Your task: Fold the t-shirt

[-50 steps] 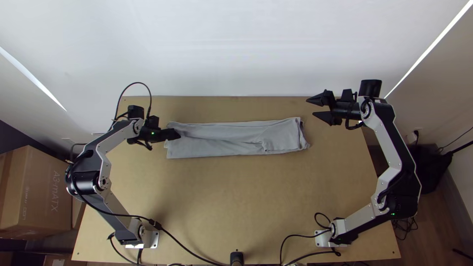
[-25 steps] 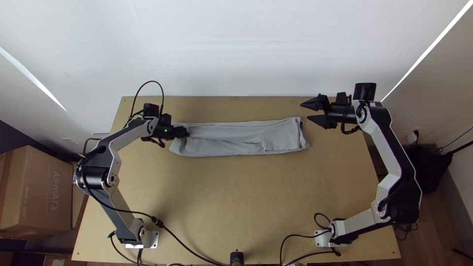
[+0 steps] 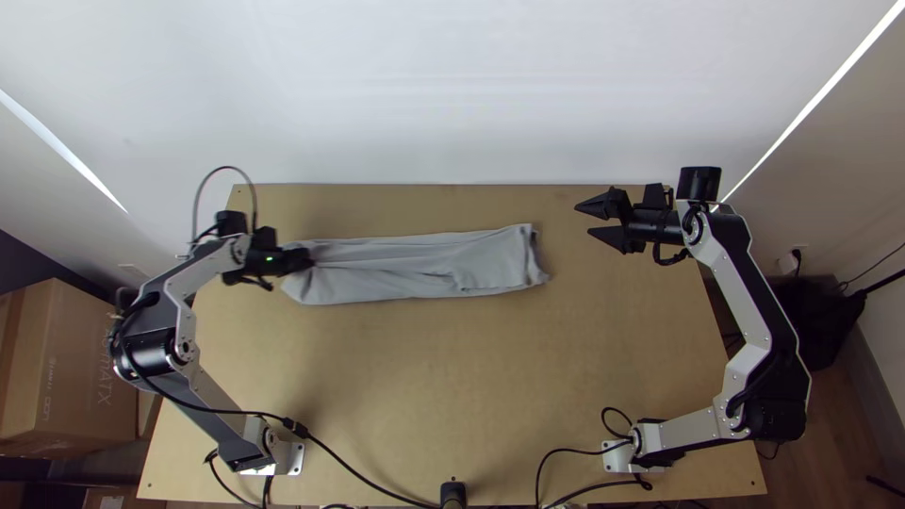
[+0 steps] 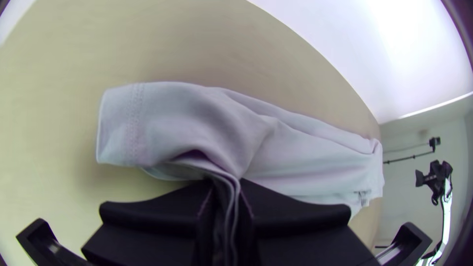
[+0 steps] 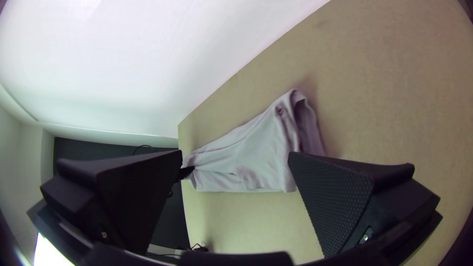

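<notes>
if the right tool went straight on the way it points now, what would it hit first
The right tool would probably meet the nearest end of the gray t-shirt first, though its height is unclear and it might pass above.

I face white backdrop (image 3: 452,94), rising beyond far edge of my light wooden table (image 3: 452,377). Slanting bright strip (image 3: 61,151) at far left, second bright strip (image 3: 830,99) at far right. Brown cardboard box (image 3: 71,377) left of table. To my right, pale wall (image 3: 872,179), outlet (image 3: 795,256), dark brown wooden floor (image 3: 848,424).
</notes>
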Robot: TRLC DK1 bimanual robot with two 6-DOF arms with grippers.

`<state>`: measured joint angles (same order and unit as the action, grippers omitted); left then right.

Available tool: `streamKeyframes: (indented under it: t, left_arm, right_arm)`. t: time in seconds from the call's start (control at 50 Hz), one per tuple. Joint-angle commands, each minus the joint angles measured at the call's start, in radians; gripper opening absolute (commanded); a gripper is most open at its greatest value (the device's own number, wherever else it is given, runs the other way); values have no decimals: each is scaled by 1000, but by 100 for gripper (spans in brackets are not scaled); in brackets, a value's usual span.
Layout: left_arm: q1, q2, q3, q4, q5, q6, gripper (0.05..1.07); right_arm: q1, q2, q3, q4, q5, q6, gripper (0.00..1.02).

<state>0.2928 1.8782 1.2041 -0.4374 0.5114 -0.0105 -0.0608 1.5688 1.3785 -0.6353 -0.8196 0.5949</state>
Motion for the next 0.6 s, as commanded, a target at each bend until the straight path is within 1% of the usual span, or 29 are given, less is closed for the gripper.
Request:
streamKeyframes:
  t: [0.0,0.06,0.12,0.26,0.36,0.58]
  left_arm:
    - [126,-31,12,-81,-19,116,8]
    - [178,-34,52,-167,-16,173,8]
    - [209,-53,92,-258,-13,205,8]
    - [207,-142,149,-380,-1,222,8]
    - [137,-202,207,-472,27,205,8]
    - [-129,-252,322,-497,32,37,8]
  right_arm:
    - [6,-24,-27,13,4,11,99]
    - [7,-23,-30,16,10,11,99]
    - [16,-23,-35,19,19,11,99]
    - [36,-21,-49,28,48,11,99]
    - [50,-18,-58,36,60,11,99]
    - [59,-18,-59,37,76,13,99]
